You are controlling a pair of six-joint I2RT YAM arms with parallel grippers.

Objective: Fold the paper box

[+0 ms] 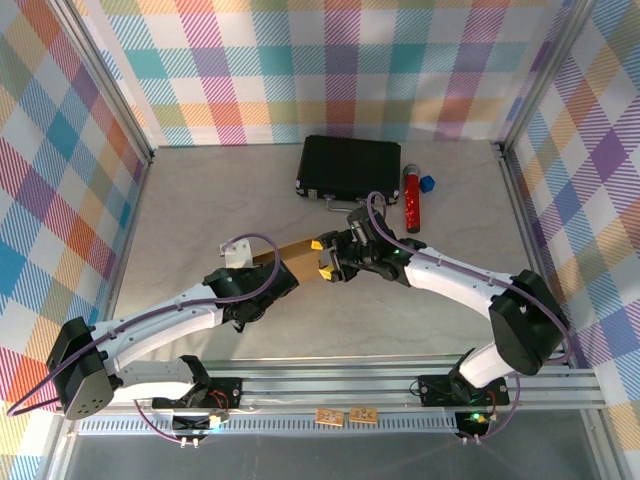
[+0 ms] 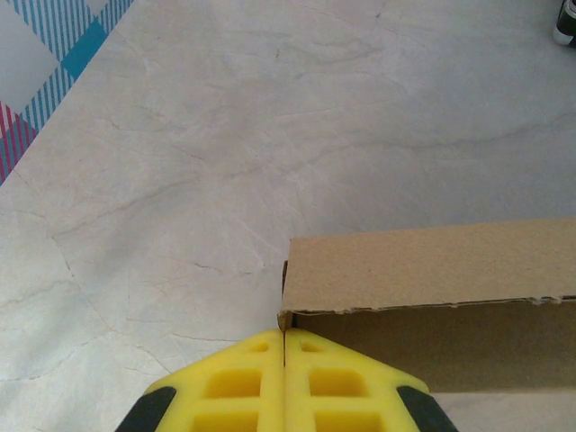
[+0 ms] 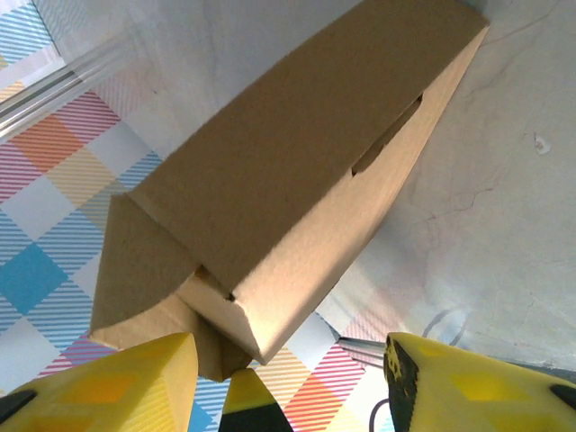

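Box: a brown card box [image 1: 298, 256], folded into a long shallow shape, at the middle of the table [image 1: 200, 220], between the two claws.
Box, left wrist view: the box [image 2: 432, 261] runs off to the right, with its long top edge level. One end corner sits right at the fingertips.
Box, right wrist view: the box [image 3: 306, 162] slants up and away. There is a slot cut in its side wall and a loose triangular flap at the near end.
Left claw: the left claw [image 1: 272, 276] is at the left end of the box. Its yellow fingers [image 2: 225, 387] are pressed flat together, and the thin end edge of the card runs into the seam between them, so it pinches the box.
Right claw: the right claw [image 1: 322, 258] is at the right end of the box. Its jaws stand wide apart, with the near end corner of the box in the gap. The left finger [image 3: 108, 387] is just beside the flap and the right finger is apart from the card.
Case: a black case [image 1: 350, 167] with a handle lies flat at the far side, well apart from the box.
Tube: a red tube [image 1: 411, 198] lies just right of the case.
Blue piece: a small blue piece [image 1: 428, 184] is beside the tube, too small to tell what it is.
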